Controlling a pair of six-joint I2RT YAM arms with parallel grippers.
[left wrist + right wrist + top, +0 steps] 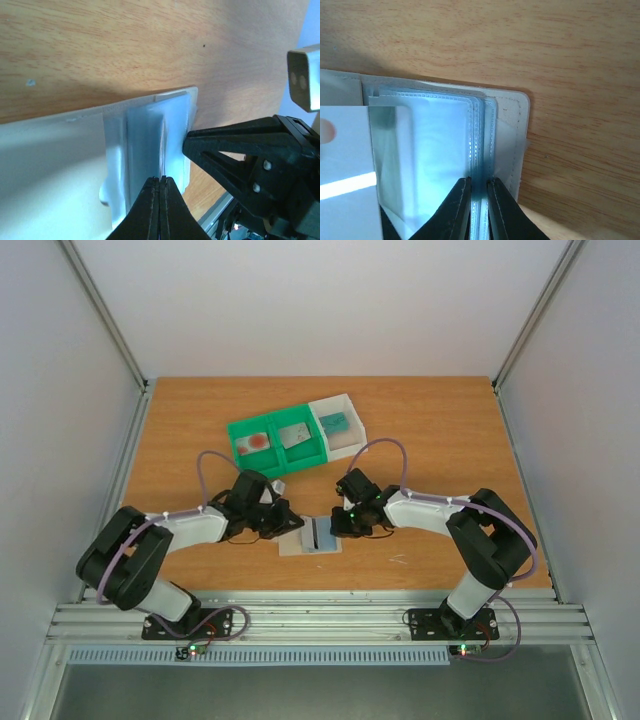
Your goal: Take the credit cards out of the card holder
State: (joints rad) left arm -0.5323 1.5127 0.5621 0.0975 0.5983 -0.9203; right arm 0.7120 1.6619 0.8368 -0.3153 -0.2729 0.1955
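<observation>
The pale beige card holder lies open on the table between my grippers, one white card standing up at its middle. My left gripper has its jaws pressed together at the bluish sleeves; the white card's thin edge runs in between its tips. My right gripper is shut on a few clear sleeves at the holder's beige edge. The white card with a pale red spot shows at the left. A white card with a red circle, a grey card and a teal card lie in trays.
A green two-compartment tray and a white open tray stand side by side behind the holder, mid-table. The right gripper's black finger is close beside my left fingertips. The table's front edge and metal rail lie just below the holder.
</observation>
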